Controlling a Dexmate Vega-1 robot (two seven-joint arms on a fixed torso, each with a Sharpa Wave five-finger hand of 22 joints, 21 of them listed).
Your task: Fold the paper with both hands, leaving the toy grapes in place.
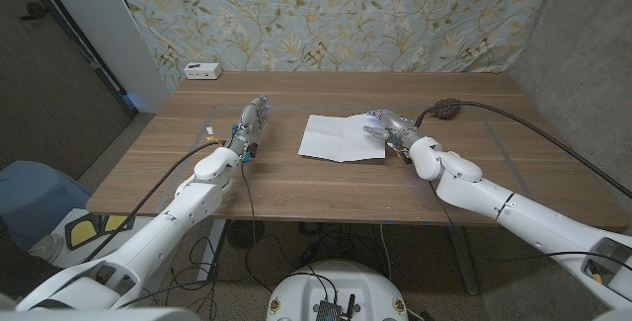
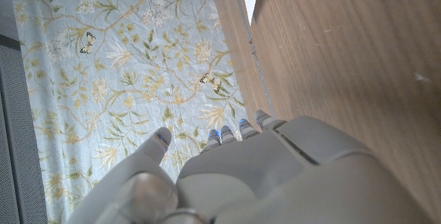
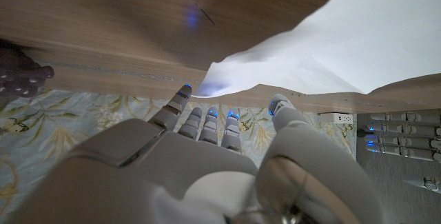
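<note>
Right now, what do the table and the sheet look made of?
Table: wood or wood-look laminate, matte brown; grain streaks run along it, though which one is unclear. Sheet: thin white paper, matte; one corner curls up by the right hand.

Paper [image 1: 341, 137]: blank, no writing on it.
White box [image 1: 202, 70], upper left of the table: markings too small to read.
Wallpaper: flowers and butterflies, no words.
</note>
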